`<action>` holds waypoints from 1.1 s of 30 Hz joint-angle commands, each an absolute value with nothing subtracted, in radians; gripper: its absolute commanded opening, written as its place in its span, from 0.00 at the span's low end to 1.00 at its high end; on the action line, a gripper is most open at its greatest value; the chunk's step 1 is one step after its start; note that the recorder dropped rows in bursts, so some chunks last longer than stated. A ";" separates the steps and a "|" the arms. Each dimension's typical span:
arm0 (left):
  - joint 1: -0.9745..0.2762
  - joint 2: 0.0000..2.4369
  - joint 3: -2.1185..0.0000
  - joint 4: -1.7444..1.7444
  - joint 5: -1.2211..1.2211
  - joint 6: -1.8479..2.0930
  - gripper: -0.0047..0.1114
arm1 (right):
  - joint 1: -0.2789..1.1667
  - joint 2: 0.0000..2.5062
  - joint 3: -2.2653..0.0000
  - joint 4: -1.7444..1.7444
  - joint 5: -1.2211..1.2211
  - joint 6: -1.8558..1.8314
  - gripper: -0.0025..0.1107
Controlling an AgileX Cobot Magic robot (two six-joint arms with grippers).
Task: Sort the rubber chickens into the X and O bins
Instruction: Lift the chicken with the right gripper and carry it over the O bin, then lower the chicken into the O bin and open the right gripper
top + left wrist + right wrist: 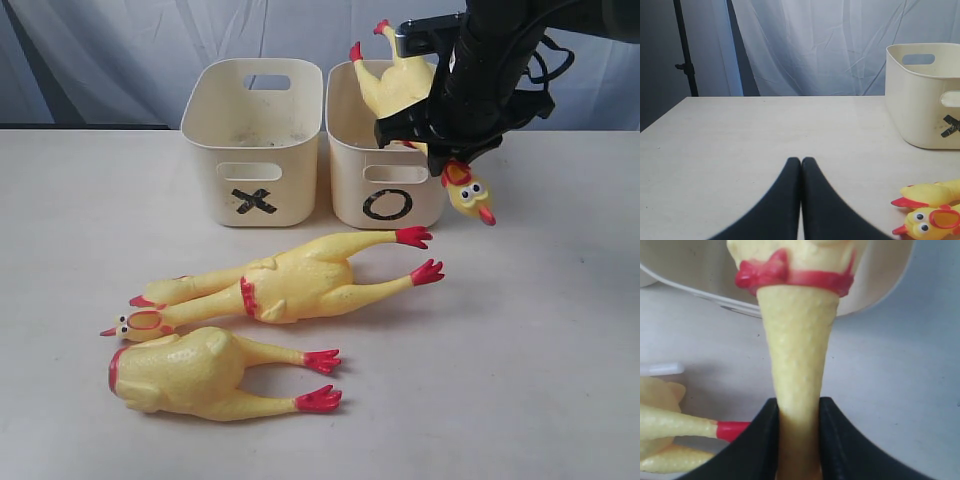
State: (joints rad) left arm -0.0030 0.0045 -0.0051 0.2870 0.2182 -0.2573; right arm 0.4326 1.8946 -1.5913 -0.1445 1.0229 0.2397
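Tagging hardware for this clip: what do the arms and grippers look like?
The left gripper and right gripper have matte black fingers tapering to rounded tips, no markings visible. The right arm is black and bulky, with black cables looping beside it.

Yellow chickens [290,285] w/ red feet, neck rings; cream X bin [300,195], O bin [345,200] w/ blk marks.

A pale curtain [815,45] hangs behind the beige table [740,140], possibly beside a light stand [684,55].
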 commanded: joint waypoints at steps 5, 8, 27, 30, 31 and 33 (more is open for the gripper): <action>-0.001 0.000 0.000 0.289 0.216 -0.260 0.04 | 0.430 1.892 -1.602 -0.145 0.999 0.238 0.02; -0.001 0.000 0.000 0.289 0.216 -0.260 0.04 | 0.430 1.890 -1.602 -0.145 0.999 0.238 0.02; -0.001 0.000 0.000 0.289 0.216 -0.260 0.04 | 0.430 1.888 -1.602 -0.121 0.999 0.238 0.48; -0.001 0.000 0.000 0.289 0.216 -0.260 0.04 | 0.430 1.886 -1.602 -0.121 0.997 0.238 0.48; -0.001 0.000 0.000 0.289 0.216 -0.260 0.04 | 0.430 1.886 -1.602 -0.121 0.995 0.238 0.48; -0.001 0.000 0.000 0.289 0.216 -0.260 0.04 | 0.430 1.880 -1.602 -0.121 0.988 0.238 0.48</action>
